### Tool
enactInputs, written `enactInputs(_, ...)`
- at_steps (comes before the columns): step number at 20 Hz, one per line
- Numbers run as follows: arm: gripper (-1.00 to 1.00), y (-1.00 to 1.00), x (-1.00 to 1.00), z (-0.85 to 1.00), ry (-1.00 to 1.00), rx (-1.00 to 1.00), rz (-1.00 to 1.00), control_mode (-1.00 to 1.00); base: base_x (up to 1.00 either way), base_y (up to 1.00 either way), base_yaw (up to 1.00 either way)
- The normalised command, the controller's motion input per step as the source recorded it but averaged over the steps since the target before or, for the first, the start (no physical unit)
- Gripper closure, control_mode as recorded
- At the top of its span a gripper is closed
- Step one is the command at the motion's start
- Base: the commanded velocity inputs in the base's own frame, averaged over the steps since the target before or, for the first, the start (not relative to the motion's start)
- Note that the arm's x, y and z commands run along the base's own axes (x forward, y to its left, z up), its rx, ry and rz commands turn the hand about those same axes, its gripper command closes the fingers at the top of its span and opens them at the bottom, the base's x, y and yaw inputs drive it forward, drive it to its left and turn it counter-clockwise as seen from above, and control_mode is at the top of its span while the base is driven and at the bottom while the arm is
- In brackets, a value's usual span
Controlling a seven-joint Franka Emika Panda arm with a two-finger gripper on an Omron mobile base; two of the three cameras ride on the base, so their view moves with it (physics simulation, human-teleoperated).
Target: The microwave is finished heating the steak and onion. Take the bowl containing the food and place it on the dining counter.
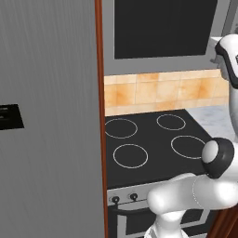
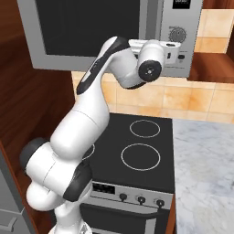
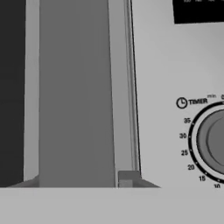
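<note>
On the microwave (image 3: pixel 175 65) button panel, the word "TIMER" with a small clock sign and a tiny "min" stands above the dial (image 3: pixel 214 141). Around the dial's left side run the numbers 35, 30, 25, 20, 15 and 10. The dark display (image 3: pixel 199 9) at the panel's top carries pale marks too small to read.

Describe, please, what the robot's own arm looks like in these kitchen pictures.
The arm is built of smooth, glossy white rounded segments. Dark, near-black bands and caps mark its joints, such as the round dark joint cap with a white face. A cylindrical white wrist has a dark circular end with a small centre bolt. No cables or printed markings show.
</note>
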Motion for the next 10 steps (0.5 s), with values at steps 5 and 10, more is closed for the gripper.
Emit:
enactInputs(5, 1.0, 0.0, -0.4, 0.0, 0.0, 0.0, 0.0, -1.0, 0.0, 0.0, 0.0)
enactInputs(10, 1.0, 0.0, -0.93, 0.02, -0.01, 0.02, 0.0, -1.0, 0.0, 0.0, 0.0)
